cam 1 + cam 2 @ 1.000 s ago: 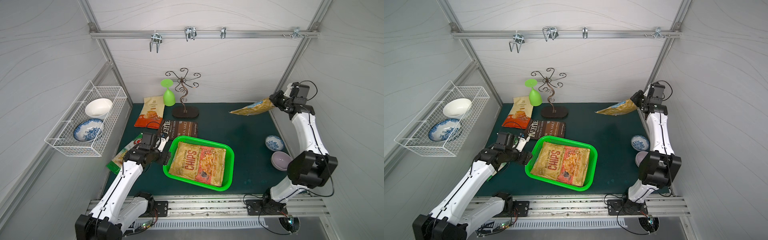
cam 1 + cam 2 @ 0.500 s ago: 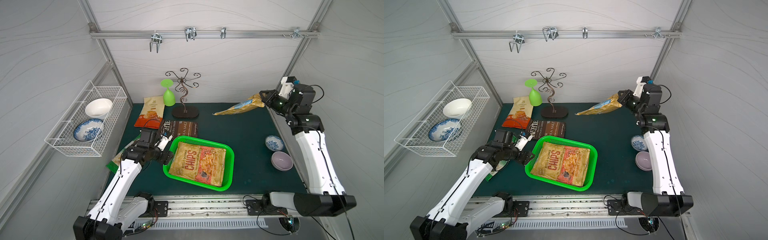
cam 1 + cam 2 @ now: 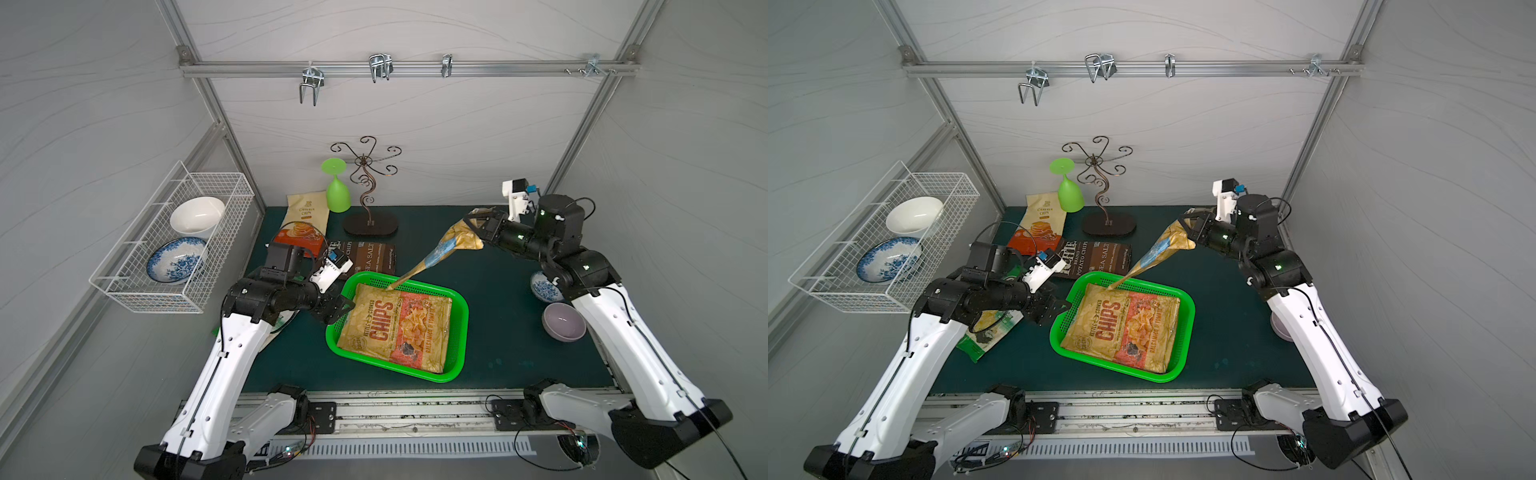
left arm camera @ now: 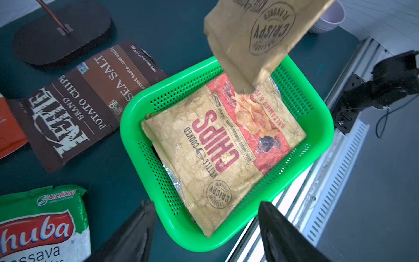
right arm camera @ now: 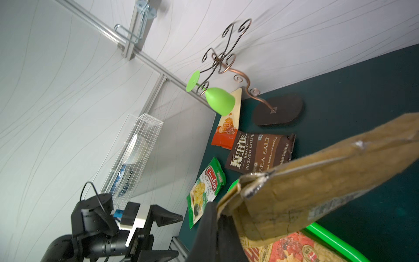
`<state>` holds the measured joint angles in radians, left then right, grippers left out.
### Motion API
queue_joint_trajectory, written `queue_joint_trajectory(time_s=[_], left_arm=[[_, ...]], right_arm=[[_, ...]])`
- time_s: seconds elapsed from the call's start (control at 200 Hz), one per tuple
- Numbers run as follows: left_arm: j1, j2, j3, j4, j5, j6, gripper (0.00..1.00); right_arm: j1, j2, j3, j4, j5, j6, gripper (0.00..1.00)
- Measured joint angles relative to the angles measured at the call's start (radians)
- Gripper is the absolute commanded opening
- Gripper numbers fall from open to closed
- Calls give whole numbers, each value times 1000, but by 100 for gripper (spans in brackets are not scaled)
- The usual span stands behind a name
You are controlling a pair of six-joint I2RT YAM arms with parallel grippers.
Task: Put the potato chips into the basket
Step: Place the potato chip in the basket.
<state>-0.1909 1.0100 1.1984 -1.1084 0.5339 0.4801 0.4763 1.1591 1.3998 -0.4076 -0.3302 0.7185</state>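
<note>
The green basket (image 3: 459, 332) (image 3: 1187, 328) (image 4: 145, 95) sits mid-table with a tan CHIPS bag (image 3: 395, 328) (image 4: 222, 145) lying flat in it. My right gripper (image 3: 478, 224) (image 5: 221, 211) is shut on the top of a second tan bag (image 3: 440, 253) (image 4: 256, 38) (image 5: 317, 181). That bag hangs slanted, its lower corner over the basket's far edge. My left gripper (image 3: 338, 309) (image 4: 204, 226) is open and empty at the basket's left rim. On the mat lie a brown Kettle bag (image 3: 365, 257), a cream-orange cassava bag (image 3: 305, 220) and a white-green bag (image 3: 988, 332) under my left arm.
A white wire rack (image 3: 178, 241) with two bowls hangs on the left wall. A metal scroll stand (image 3: 368, 199) and an upturned green goblet (image 3: 336, 191) are at the back. A blue-patterned bowl (image 3: 544, 286) and a lilac bowl (image 3: 563, 322) sit by the right arm.
The right arm has swung the held tan bag from the back right corner up, left and toward the front, so its lower end now reaches the basket. The left gripper stays by the basket's left rim.
</note>
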Motion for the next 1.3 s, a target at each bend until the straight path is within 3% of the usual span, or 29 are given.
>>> queue_joint_trajectory(time_s=[0.255,0.55,0.845,1.301], left_arm=[[16,0,-16,27,-70,-77,77],[230,101,-87,102,-116,-192,77],[296,179,-195,183,-270,-285,76],[324,172,-236,246,-312,-328,76]], right_arm=[[216,23,-11,51,18,-102,0],[435,126,19,97,80,-300,0],[474,238,63,157,113,-391,0],[515,280,91,180,263,-567,0]])
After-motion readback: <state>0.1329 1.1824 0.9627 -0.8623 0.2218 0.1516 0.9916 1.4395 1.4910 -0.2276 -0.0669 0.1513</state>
